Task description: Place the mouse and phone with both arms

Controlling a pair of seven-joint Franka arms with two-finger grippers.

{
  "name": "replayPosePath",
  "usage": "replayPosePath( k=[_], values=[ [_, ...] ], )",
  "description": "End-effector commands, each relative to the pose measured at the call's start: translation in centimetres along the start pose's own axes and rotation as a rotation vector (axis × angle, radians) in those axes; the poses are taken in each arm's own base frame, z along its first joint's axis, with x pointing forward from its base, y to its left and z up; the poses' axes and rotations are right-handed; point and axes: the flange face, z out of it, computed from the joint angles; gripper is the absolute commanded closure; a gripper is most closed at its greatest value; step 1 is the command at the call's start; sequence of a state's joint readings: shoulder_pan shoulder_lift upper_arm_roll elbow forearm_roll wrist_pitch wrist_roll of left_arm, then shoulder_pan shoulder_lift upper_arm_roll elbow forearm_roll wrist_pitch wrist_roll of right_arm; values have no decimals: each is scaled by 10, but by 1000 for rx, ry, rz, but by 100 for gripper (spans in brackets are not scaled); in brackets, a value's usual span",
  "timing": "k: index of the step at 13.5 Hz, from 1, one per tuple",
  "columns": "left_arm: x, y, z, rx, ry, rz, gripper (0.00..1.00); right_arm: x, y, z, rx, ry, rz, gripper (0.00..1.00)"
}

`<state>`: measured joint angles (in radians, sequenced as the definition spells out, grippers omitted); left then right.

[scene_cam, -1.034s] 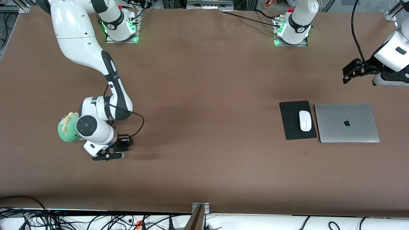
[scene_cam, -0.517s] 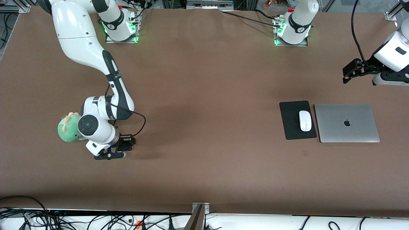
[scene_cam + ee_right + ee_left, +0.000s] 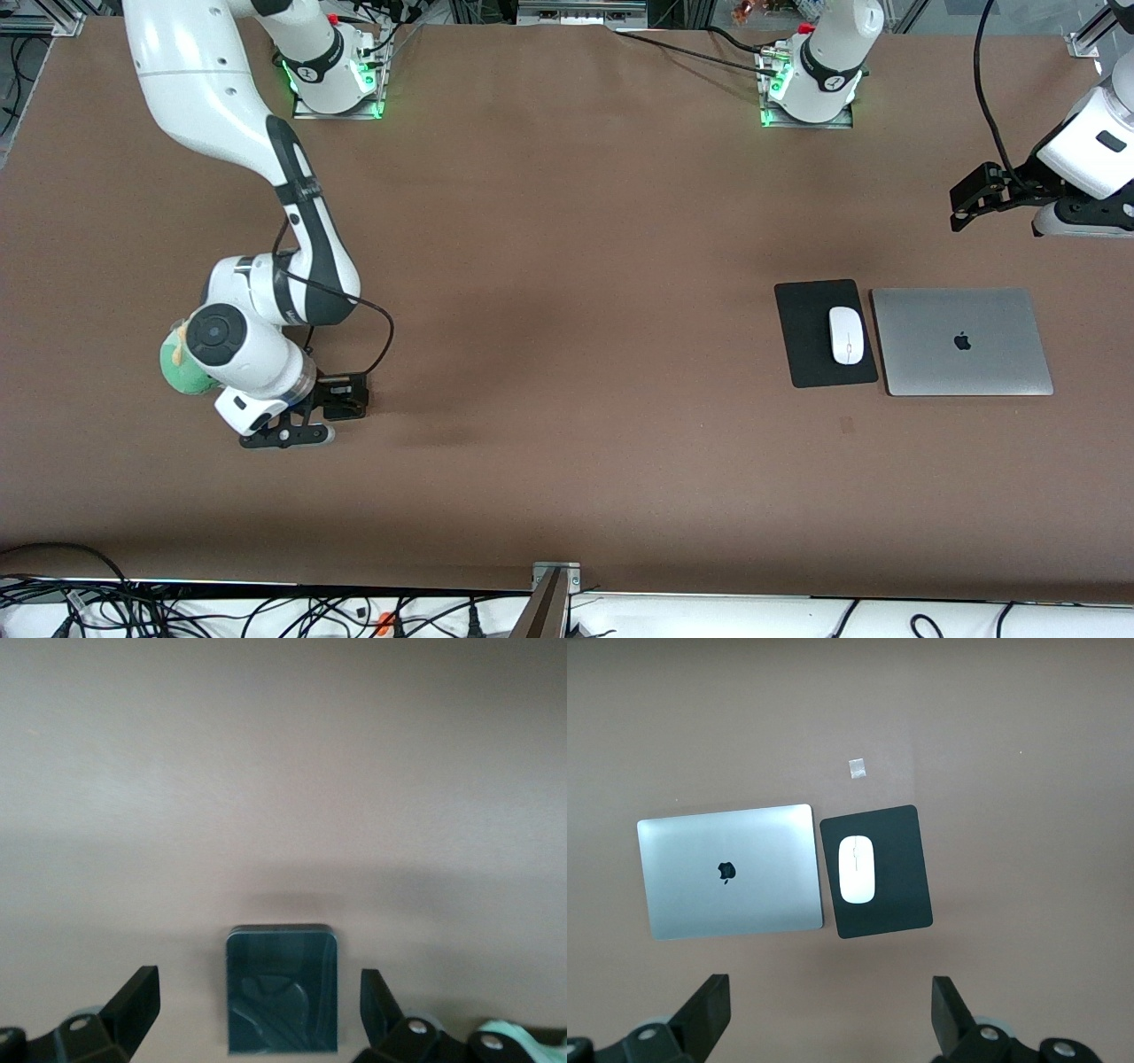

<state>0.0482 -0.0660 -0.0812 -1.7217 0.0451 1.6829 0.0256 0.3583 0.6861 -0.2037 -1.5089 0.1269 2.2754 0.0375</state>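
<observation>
The white mouse (image 3: 847, 335) lies on a black mouse pad (image 3: 806, 354) beside a closed silver laptop (image 3: 961, 341). The left wrist view shows the mouse (image 3: 857, 869), the pad (image 3: 899, 895) and the laptop (image 3: 731, 870) from high up. My left gripper (image 3: 966, 208) (image 3: 830, 988) is open and empty in the air over bare table, at the left arm's end. My right gripper (image 3: 288, 434) (image 3: 257, 979) is open and low over the black phone (image 3: 283, 992), which lies flat on the table between its two fingers, untouched. In the front view the hand partly hides the phone.
A green plush toy (image 3: 180, 365) sits on the table, partly hidden by the right arm's wrist. A small pale mark (image 3: 847, 425) is on the brown table nearer to the front camera than the mouse pad; it also shows in the left wrist view (image 3: 857, 768).
The right arm's hand has shifted a little toward its own end of the table and hides more of the green toy. The left arm has not moved.
</observation>
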Motion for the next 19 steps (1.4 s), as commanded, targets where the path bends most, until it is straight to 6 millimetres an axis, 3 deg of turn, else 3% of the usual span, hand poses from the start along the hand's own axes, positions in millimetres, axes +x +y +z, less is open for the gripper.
replayPosePath(
  k=[1,4,7,9,11,14,19],
  values=[
    [3,0,-7,15,-1,-3,0,-10,-11,-64,44,-35,46,0],
    [3,-1,-7,15,-4,-4,0,-19,-5,-134,70,-40,49,0],
    [2,-1,-6,11,-10,-5,0,-43,1,-211,100,-72,50,0],
    [2,-1,-6,11,-12,-5,0,-64,13,-260,117,-94,52,0],
    [2,-1,-7,11,-11,-6,0,-83,35,-292,123,-121,66,0],
    [1,-1,-7,11,-14,-5,0,-109,59,-330,123,-150,63,0],
    [1,-2,-6,11,-15,-6,0,-126,66,-332,61,-175,4,0]
  ],
)
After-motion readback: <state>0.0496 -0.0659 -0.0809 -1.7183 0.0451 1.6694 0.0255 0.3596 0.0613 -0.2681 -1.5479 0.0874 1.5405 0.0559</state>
